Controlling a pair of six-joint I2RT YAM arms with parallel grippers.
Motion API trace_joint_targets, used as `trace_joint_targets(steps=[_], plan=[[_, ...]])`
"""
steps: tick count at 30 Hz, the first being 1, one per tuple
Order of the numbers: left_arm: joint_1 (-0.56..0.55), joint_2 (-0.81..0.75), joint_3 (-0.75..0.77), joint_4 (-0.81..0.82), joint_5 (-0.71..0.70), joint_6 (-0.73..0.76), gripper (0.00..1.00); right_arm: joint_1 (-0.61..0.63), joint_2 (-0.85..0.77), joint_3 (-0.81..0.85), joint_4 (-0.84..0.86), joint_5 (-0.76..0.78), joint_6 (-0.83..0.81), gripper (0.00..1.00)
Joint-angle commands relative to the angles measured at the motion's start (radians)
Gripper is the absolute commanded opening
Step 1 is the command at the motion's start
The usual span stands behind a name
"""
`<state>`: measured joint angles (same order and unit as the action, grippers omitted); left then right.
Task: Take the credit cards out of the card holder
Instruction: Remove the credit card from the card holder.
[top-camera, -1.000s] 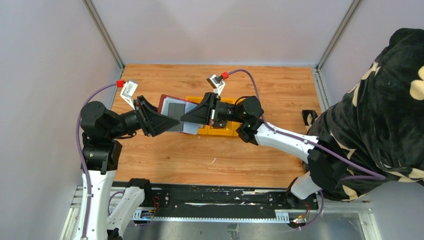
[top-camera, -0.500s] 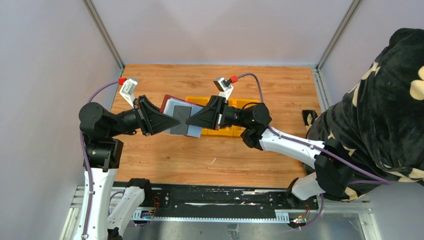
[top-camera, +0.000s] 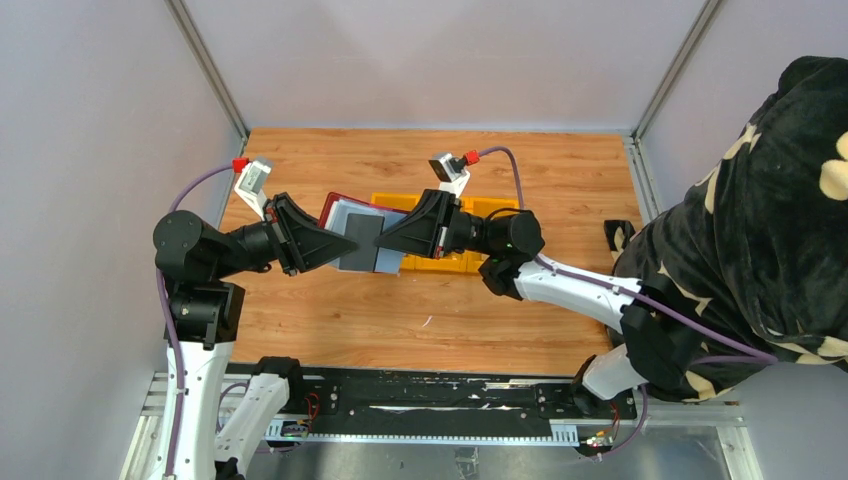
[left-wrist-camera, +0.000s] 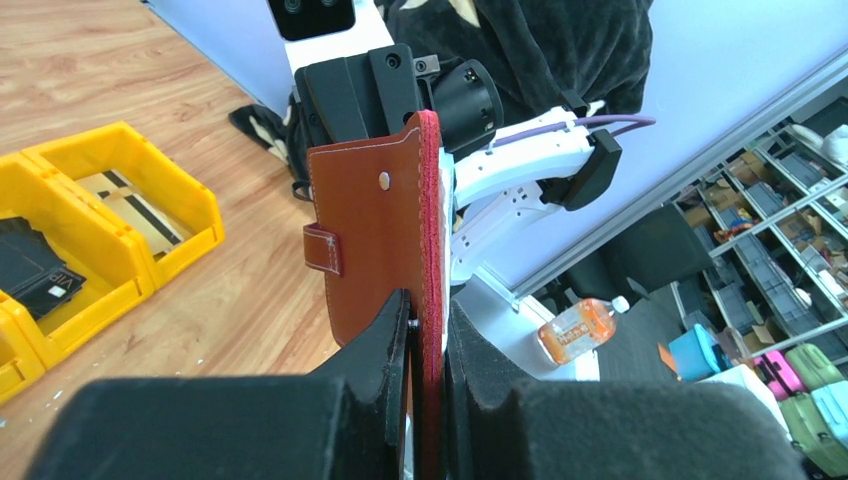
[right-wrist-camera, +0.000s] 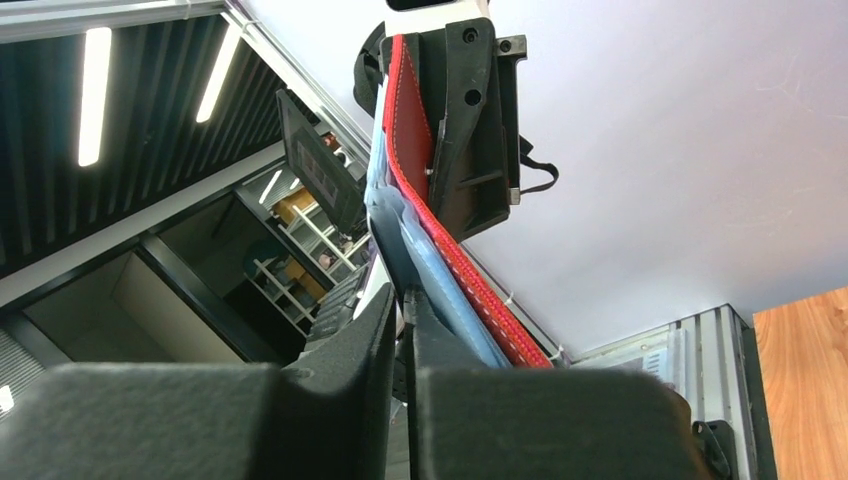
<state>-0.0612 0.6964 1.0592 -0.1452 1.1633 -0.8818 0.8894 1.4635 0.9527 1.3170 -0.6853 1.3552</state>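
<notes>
Above mid-table, well clear of the wooden tabletop (top-camera: 400, 310), both arms are holding the small dark red leather folding card holder (top-camera: 345, 212) spread between them. L gripper (top-camera: 343, 246) is clamping the holder's red edge: L wrist cam is showing both fingers closed tight on the leather (left-wrist-camera: 375, 250), w/ the closing tab showing on the outer face. R gripper (top-camera: 386, 243) is pinching, fingers closed, on a thin grey-blue leaf (right-wrist-camera: 395, 250) at the holder's inner side. R wrist cam is not telling whether that leaf is a card or just lining. Change over last sec: R arm is now sitting further back toward its own side, and the leaf is looking drawn out slightly that way. Over the last half sec almost nothing is moving except L elbow easing outward. Reading: stretch-open step is finishing and extraction is not yet happening, since the dark grey flat rectangular card (top-camera: 360, 233) is still lying against the lining, within the holder's outline. Yellow three-compartment plastic bin (top-camera: 455, 262) is sitting just behind R gripper. A dark flat piece (left-wrist-camera: 35, 275) is lying in one compartment, poss. a card already out, not confirmable. Next move is prob. calling for R to keep pulling away from L along the pocket line. Risk: holder slipping out of L's clamp, or lining stretching instead of a card sliding.
</notes>
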Motion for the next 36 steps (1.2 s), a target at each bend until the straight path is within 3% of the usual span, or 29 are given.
trace_joint_targets(steps=[1, 3, 8, 11, 14, 24, 36], plan=[[-0.003, -0.007, 0.017, -0.013, 0.011, 0.018, 0.13, 0.003, 0.025, 0.000, 0.147, 0.013, 0.061, 0.04], [-0.003, -0.007, 0.019, -0.020, 0.007, 0.024, 0.13, 0.003, 0.014, -0.017, 0.150, 0.018, 0.056, 0.00], [-0.004, -0.003, 0.022, -0.040, -0.010, 0.036, 0.14, 0.003, -0.029, -0.057, 0.129, 0.025, 0.020, 0.00], [-0.003, 0.000, 0.026, -0.065, -0.035, 0.052, 0.24, 0.003, -0.054, -0.067, 0.098, 0.027, -0.006, 0.00], [-0.003, -0.001, 0.023, -0.079, -0.063, 0.052, 0.26, 0.003, -0.067, -0.071, 0.078, 0.029, -0.021, 0.00], [-0.003, -0.008, 0.024, -0.073, -0.094, 0.045, 0.10, 0.004, -0.084, -0.106, 0.076, 0.034, -0.034, 0.00], [-0.003, -0.014, 0.023, -0.059, -0.089, 0.022, 0.12, 0.004, -0.114, -0.127, 0.032, 0.037, -0.074, 0.00]])
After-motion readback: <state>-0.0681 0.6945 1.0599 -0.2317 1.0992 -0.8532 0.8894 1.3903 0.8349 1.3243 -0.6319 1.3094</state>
